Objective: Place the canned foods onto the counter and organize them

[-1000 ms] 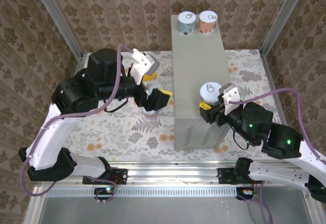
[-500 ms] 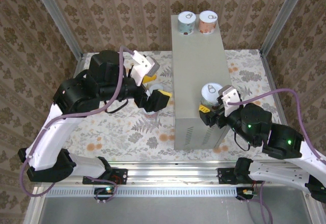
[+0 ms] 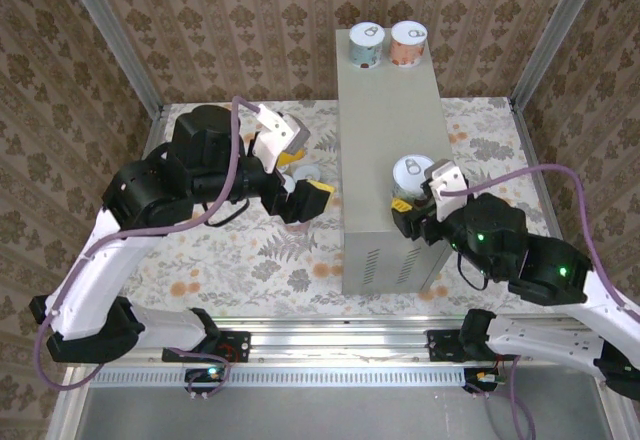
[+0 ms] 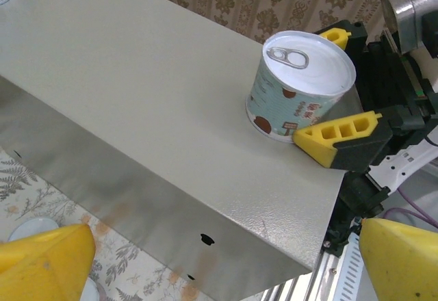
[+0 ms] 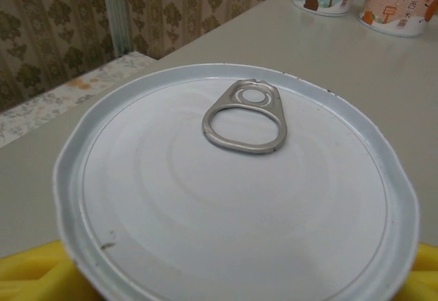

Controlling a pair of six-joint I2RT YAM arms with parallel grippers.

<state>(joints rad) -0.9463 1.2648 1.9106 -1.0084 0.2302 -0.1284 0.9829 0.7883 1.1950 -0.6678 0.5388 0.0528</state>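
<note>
teal tin (image 4: 301,85) in fingers (image 4: 339,135); two tins (image 3: 367,45) beyond

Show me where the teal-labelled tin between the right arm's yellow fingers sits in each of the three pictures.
Top external: teal tin right of centre, on the counter's near half.
Left wrist: teal tin upper right, standing on the counter.
Right wrist: teal tin centre, its lid seen close up.
Shared landmark: the counter, its grey top under the tin.
</note>
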